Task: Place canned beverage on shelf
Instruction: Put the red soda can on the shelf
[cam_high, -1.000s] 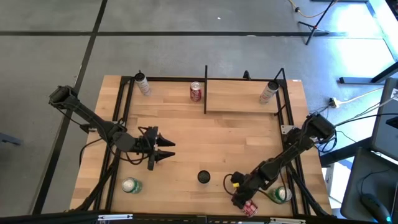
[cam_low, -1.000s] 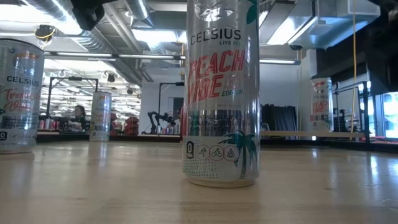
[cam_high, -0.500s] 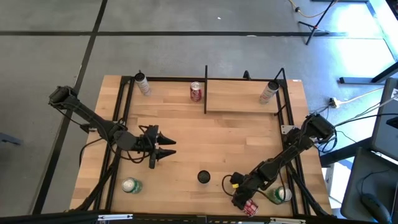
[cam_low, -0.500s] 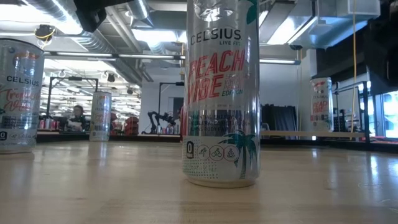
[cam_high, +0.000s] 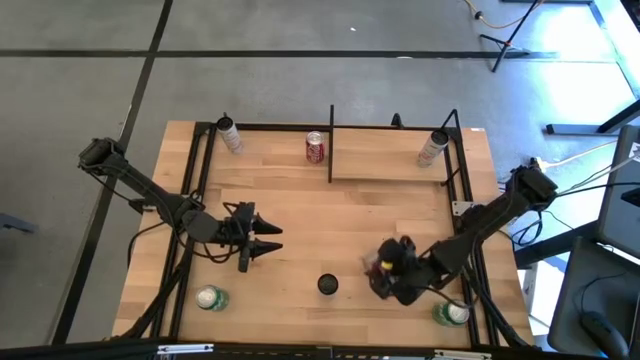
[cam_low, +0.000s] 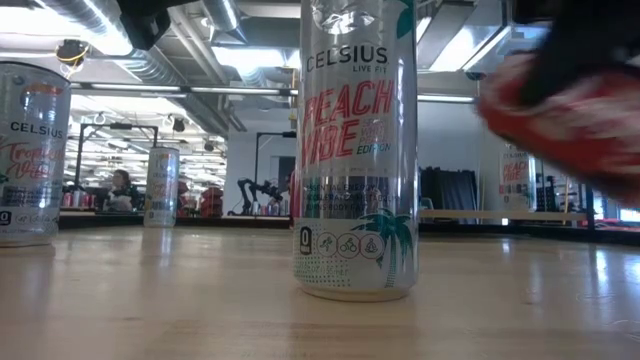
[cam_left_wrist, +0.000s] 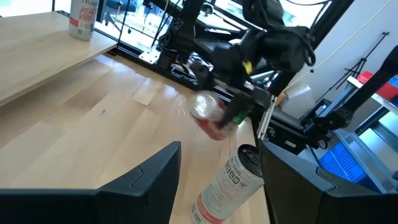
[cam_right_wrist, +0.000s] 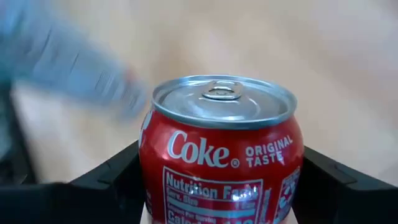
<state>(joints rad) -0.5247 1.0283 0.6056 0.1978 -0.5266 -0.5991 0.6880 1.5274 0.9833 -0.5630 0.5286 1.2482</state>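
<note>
1. One red Coke can sits clamped between the right gripper fingers, lifted off the bench.
2. Shelf stands at the far edge.
3. Left gripper hovers, fingers spread.

Right hand grips a red can beside the slim can.

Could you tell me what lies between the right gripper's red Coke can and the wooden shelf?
Only bare tabletop between the Coke can and shelf, per the high view.
</note>
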